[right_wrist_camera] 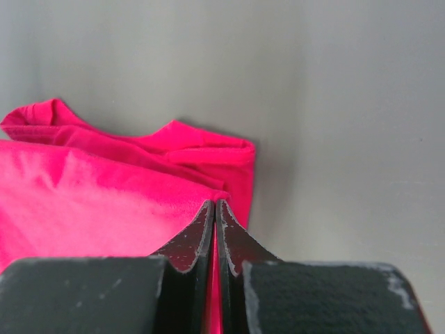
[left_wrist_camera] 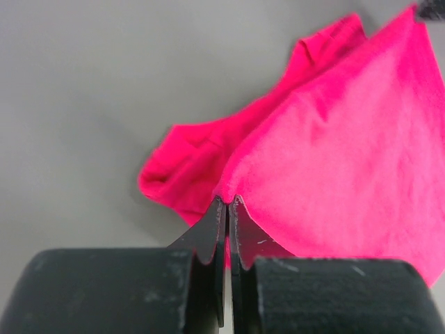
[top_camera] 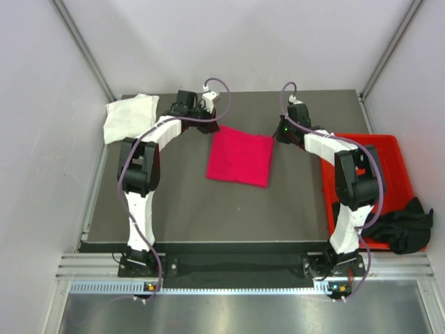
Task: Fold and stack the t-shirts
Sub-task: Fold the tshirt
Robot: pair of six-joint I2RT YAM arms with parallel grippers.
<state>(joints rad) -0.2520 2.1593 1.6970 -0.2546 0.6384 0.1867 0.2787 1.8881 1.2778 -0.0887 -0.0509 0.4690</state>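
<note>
Pink shirt (top_camera: 240, 158) laid mid-frame on counter (top_camera: 174, 202); fold step judged in hand. Left gripper (left_wrist_camera: 227, 202) and right gripper (right_wrist_camera: 214, 203) clamped on its upper corners. Next: corners to be let go.

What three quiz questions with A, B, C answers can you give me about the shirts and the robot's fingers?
1. Where is the white shirt?
A. at the far left corner of the table
B. in the middle of the table
C. at the near right corner

2. How many shirts show from above?
A. one
B. three
C. five

3. What are the fingers of both arms doing?
A. spread wide open
B. shut on the pink shirt
C. holding the white shirt

Answers:
1 A: it lies bunched at the far left corner.
2 B: there is a white one, a pink one and a black shirt.
3 B: the left fingers and right fingers each pinch pink cloth at an edge.
</note>
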